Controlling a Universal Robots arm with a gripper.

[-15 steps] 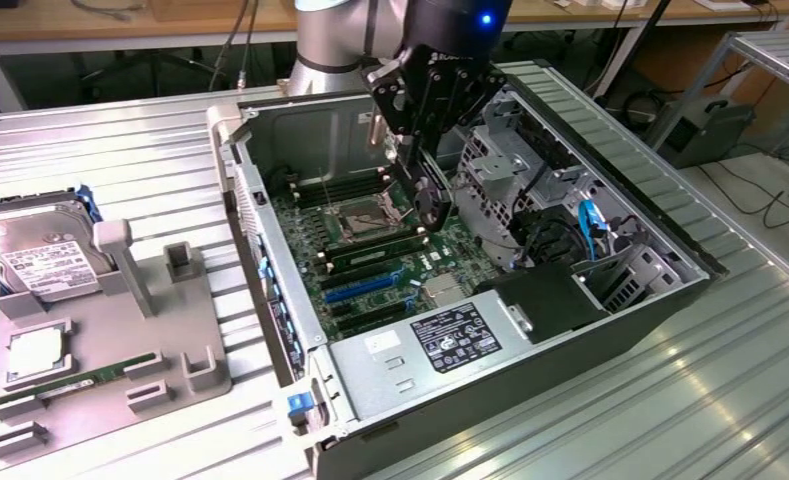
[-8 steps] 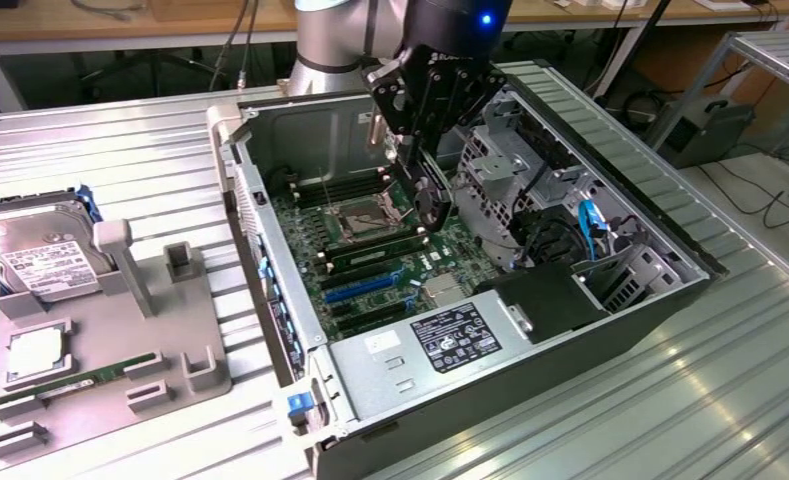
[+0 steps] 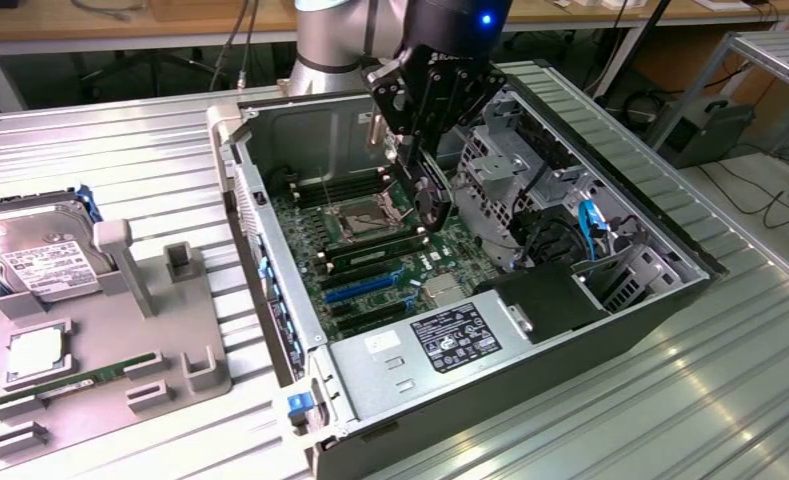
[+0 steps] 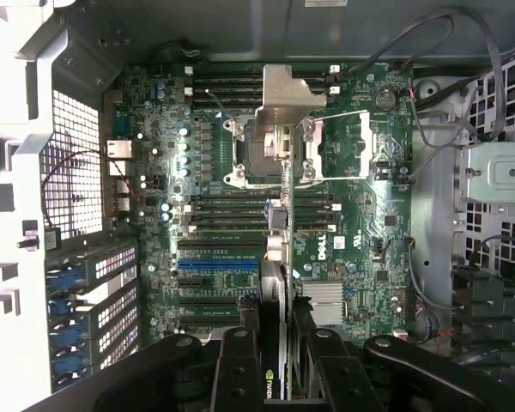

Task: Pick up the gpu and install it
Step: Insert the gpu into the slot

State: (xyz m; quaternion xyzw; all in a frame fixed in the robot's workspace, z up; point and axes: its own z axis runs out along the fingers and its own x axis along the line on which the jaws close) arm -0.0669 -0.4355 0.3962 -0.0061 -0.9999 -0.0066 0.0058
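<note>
Black fingers [image 4: 239,365] of my gripper [image 4: 276,348] sit closest, jaws partway closed and clamped on the gpu [image 4: 275,283], a thin black expansion card with a silvery end bracket, held edge-on. Directly below the jaws lies the green motherboard [image 4: 352,240] inside the open grey metal computer case [image 3: 301,130]. Well off to one side of the jaws, the exterior view adds a grey moulded tray [image 3: 114,330] holding a silver hard drive [image 3: 41,260] and a narrow green memory stick [image 3: 81,380].

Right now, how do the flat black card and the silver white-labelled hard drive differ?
The flat black gpu hangs edge-down, clamped in the gripper above the motherboard; the silver hard drive rests in a grey stand outside the case. The gpu is thinner. Both are rectangular parts.
</note>
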